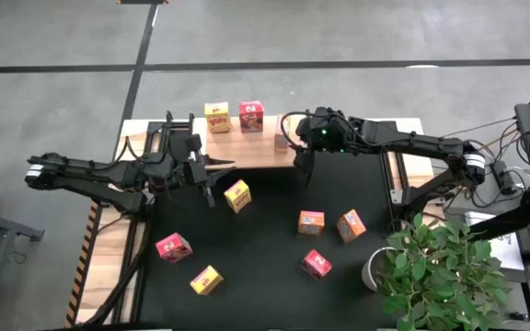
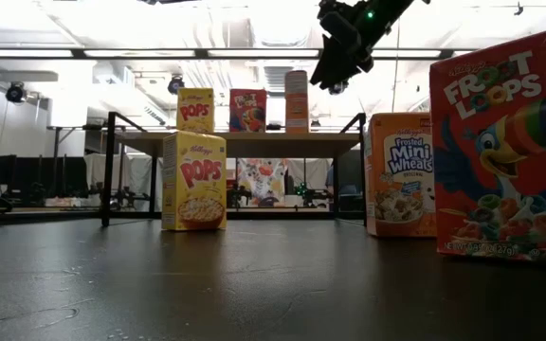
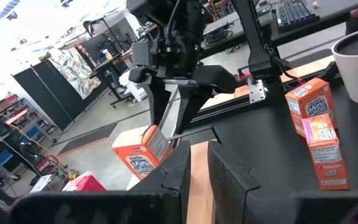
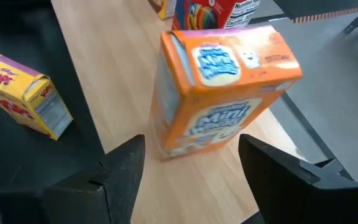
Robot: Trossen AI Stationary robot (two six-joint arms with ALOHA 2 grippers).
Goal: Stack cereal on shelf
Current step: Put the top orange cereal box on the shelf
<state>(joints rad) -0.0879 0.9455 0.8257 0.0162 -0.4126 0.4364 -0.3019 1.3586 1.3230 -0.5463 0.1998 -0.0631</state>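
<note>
Right gripper (image 4: 185, 168) jaws spread wide — orange cereal box (image 4: 219, 87) standing free between them on shelf (image 4: 123, 81); left gripper (image 3: 194, 165) jaws nearly closed, empty.

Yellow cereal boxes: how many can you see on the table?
3. One small yellow cardboard cereal box stands on the light wooden shelf. A second yellow box is on the black mat just before the shelf, a third yellow box farther out. None seems hidden.
</note>
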